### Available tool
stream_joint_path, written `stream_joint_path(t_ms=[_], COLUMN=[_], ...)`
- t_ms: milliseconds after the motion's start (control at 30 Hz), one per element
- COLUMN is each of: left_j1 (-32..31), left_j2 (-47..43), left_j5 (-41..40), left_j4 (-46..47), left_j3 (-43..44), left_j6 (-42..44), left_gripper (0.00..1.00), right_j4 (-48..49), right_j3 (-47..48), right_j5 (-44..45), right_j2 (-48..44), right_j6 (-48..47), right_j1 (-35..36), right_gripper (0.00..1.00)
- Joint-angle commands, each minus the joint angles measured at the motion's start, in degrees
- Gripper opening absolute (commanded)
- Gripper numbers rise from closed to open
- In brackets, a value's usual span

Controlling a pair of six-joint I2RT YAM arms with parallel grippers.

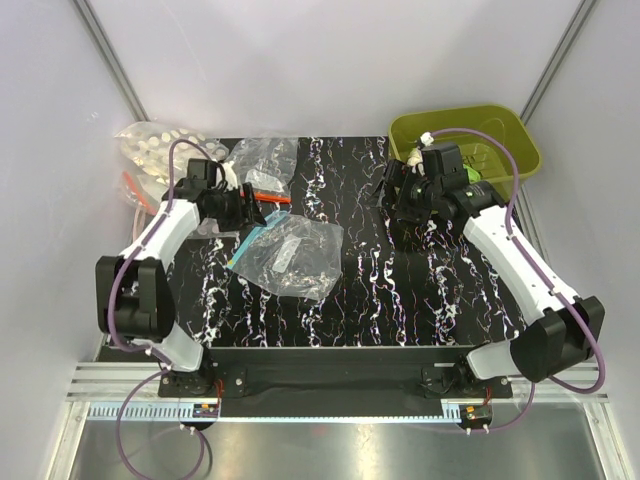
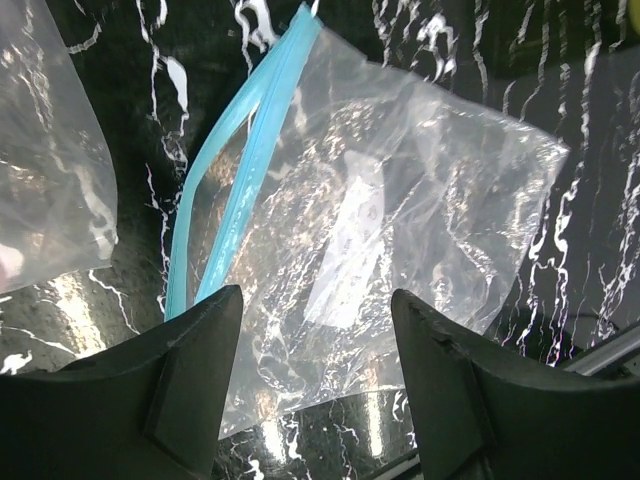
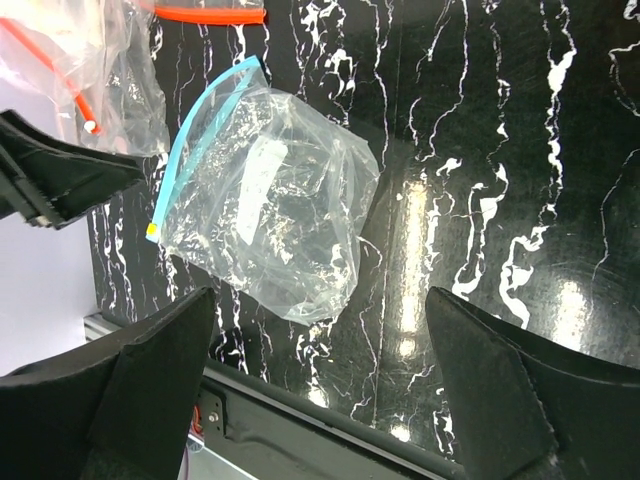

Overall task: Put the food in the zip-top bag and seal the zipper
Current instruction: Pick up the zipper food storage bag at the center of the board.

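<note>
Nearest the arm bases, on the left half of the black, white-veined table (image 1: 400,300): the zip-top bag (image 1: 295,260), clear and crumpled. Lies flat on the surface and looks empty, with only a pale printed patch showing through the plastic. Along its left edge, the teal-blue zipper (image 1: 245,248), slanting from near-left to far-right. Not sealed, judging by the left wrist view, where the two teal tracks stand apart over part of their length.

Just past the zipper's far end, the left tool (image 1: 262,215). Hangs low over that corner of the bag, fingers apart, nothing between them. Through the gap, from its own camera, only the bag and the table underneath. Cannot tell whether either finger touches the plastic.

Farther back, on the right half, the right tool (image 1: 383,188). Hovers over bare table, fingers spread wide, holding nothing, well apart from the bag.

Behind the left tool, a second clear bag (image 1: 262,158), rumpled, with a red-orange strip (image 1: 268,196) along its near edge. Beyond that, at the far-left corner and partly off the black surface, a clear bag of white round pieces (image 1: 160,148).

At the far-right corner, an olive-green bin (image 1: 465,118), just beside the right arm's wrist. Inside it, close to the arm, a bright green piece of food (image 1: 470,176). Rest of the bin's contents hidden behind the arm.
</note>
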Motion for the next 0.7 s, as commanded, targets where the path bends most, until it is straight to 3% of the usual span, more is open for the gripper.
stream_joint_path(t_ms=[0,433,467,500,567,667], left_j1=[0.2,0.3,0.3,0.3,0.3,0.2], left_j2=[2.0,12.9,13.3,13.8,13.6,11.0], left_j5=[1.8,-4.1,-3.3,-2.5,-0.1,2.0], left_j4=[-0.8,-0.4,-0.5,-0.7,-0.8,0.2], left_j3=[3.3,4.5,4.4,4.6,4.0,2.3], left_j6=[0.8,1.2,1.2,1.4,1.2,0.7], left_gripper=[0.67,0.71,0.67,0.55,0.43,0.17], right_j4=[0.7,1.3,1.2,1.2,1.1,1.2], right_j3=[-0.1,-1.6,-1.6,-1.6,-1.6,-1.7], right_j5=[1.5,2.2,2.3,2.3,2.6,2.5], right_j2=[-2.4,-3.8,-3.8,-3.8,-3.5,-3.1], right_j6=[-1.4,-1.4,-1.5,-1.6,-1.8,-1.7], right_j1=[0.5,0.5,0.5,0.5,0.5,0.5], right_gripper=[0.94,0.95,0.95,0.95,0.95,0.95])
